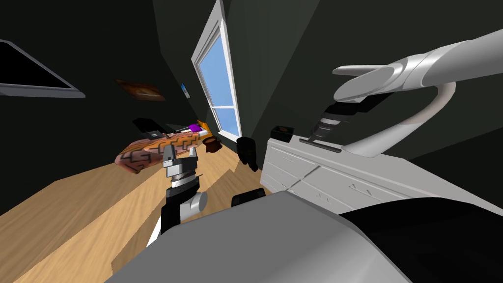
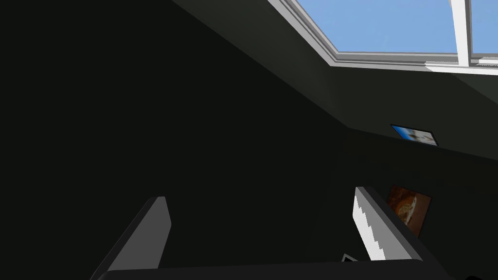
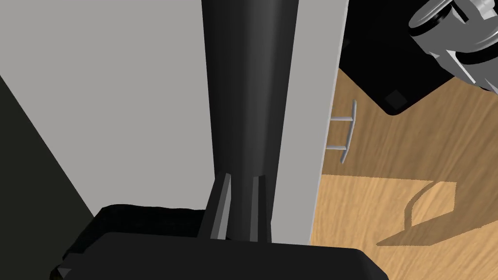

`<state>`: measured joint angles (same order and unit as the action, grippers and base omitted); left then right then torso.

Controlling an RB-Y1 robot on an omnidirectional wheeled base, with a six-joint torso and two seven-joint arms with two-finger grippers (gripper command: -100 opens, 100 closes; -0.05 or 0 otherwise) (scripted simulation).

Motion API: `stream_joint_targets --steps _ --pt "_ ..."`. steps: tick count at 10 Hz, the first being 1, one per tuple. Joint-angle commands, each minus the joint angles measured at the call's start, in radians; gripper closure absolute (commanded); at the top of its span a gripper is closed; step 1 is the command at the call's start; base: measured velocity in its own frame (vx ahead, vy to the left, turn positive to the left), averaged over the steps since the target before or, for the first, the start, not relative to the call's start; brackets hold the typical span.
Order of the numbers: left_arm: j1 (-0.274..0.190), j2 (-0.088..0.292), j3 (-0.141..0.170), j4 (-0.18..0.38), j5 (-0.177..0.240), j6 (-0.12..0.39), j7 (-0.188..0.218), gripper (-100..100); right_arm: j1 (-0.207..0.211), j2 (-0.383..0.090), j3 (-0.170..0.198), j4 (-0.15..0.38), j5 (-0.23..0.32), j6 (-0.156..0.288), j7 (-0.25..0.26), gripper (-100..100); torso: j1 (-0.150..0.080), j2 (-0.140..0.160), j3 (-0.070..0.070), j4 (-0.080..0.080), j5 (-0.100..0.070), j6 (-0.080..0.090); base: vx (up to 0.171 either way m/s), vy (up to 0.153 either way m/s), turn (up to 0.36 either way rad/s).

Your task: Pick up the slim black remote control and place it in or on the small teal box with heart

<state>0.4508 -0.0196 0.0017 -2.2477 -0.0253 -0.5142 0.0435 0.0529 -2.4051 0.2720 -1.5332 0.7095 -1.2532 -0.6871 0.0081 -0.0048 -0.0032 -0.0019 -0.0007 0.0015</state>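
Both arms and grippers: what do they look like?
The left arm has a white rounded joint, dark links and a silver ringed wrist. The right arm has white curved shells. The left gripper and right gripper each carry two thin, light grey blades on a dark box.

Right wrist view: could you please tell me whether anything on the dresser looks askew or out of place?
Nothing stands out. The black remote runs parallel to the white dresser's front edge, not overhanging, with the right gripper shut on its sides.

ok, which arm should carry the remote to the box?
Right. The right gripper is shut on the black remote atop the white dresser that bears the small box. Left gripper hangs open over the floor.
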Motion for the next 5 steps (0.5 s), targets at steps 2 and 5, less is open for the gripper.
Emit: stream_joint_targets --steps 2,5 --pt "0.000 0.000 0.000 0.000 0.000 0.000 0.000 0 -0.021 0.008 -0.013 0.055 0.005 -0.031 -0.016 100 -0.001 0.000 0.000 0.000 0.000 0.000 0.032 0.076 0.046" --pt "0.000 0.000 0.000 0.000 0.000 0.000 0.000 0 -0.047 0.015 -0.026 0.114 0.006 -0.065 -0.028 100 -0.002 -0.001 0.000 0.000 0.000 0.000 0.043 0.078 0.055"
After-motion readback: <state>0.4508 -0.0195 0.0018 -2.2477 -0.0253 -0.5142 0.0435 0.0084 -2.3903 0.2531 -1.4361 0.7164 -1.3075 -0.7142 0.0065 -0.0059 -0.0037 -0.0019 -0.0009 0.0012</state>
